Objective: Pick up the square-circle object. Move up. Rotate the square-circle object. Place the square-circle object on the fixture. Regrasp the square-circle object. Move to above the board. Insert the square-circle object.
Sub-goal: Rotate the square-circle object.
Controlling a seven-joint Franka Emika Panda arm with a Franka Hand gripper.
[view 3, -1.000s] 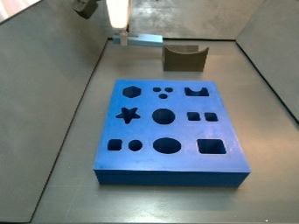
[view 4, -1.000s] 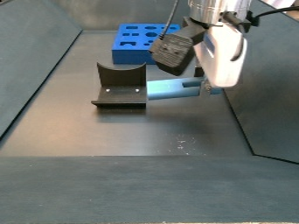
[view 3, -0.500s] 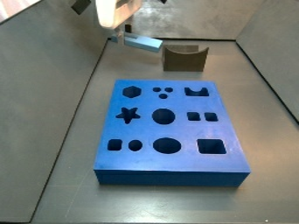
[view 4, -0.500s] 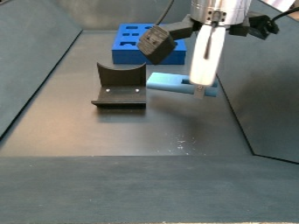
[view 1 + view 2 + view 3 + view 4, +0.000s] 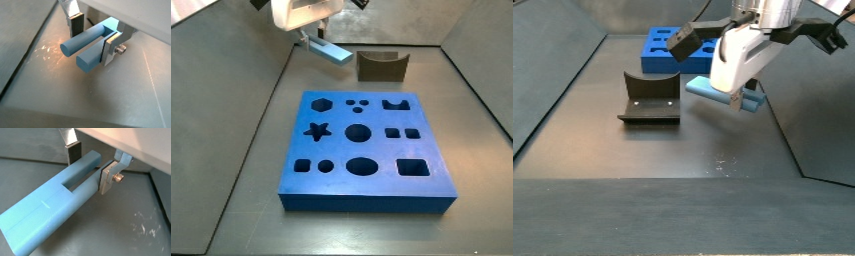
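The square-circle object [image 5: 89, 45] is pinched between the silver fingers [image 5: 111, 46] of the gripper [image 5: 93, 35], carried tilted in the air above the floor. The fixture [image 5: 651, 96] is seen just beside it, with the board [image 5: 368, 147] lying well apart.

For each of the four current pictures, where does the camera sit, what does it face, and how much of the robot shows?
Wrist views: on the wrist, looking along the gripper, silver fingers clamping the light blue peg.
Side view: beyond the bright blue holed board's near end, facing the dark notched fixture; gripper at top.
Side view: opposite end, fixture nearest, board behind; gripper, wrist.
All share the peg.
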